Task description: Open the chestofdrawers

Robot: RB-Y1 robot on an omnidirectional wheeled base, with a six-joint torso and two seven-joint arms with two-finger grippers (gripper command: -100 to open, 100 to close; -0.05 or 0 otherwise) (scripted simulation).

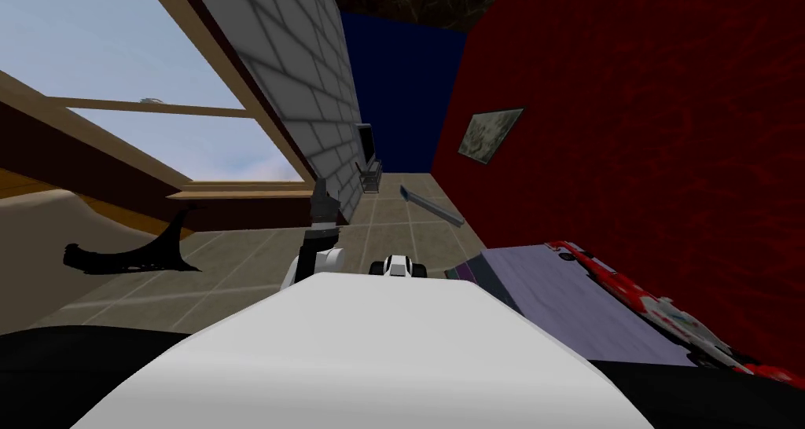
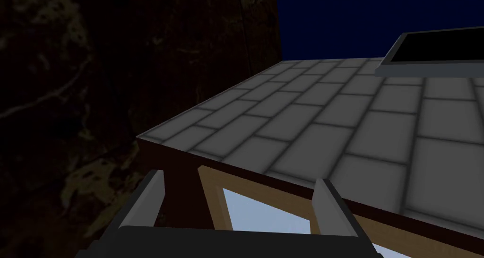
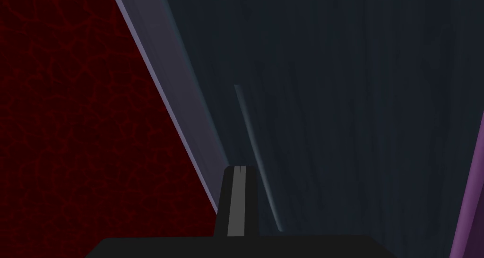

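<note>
Right hand (image 3: 241, 169): fingers pressed together, nothing held, tips close to dark front of chest of drawers (image 3: 359, 104); thin bar handle (image 3: 255, 160) just beside them. Chest against red wall (image 3: 71, 104); red-white toy car (image 1: 652, 306) on its lavender top. Left hand (image 2: 239, 178) raised near window (image 1: 157, 141), fingers spread, empty.

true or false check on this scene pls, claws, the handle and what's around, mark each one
1. The left claw is open. True.
2. The right claw is shut on the thin handle. False: its fingers are shut together with nothing between them, and the handle runs beside them.
3. A red and white toy lies on the purple top. True.
4. The picture frame hangs on a blue wall. False: it hangs on the red wall.
5. The left claw points at a grey brick wall. True.
</note>
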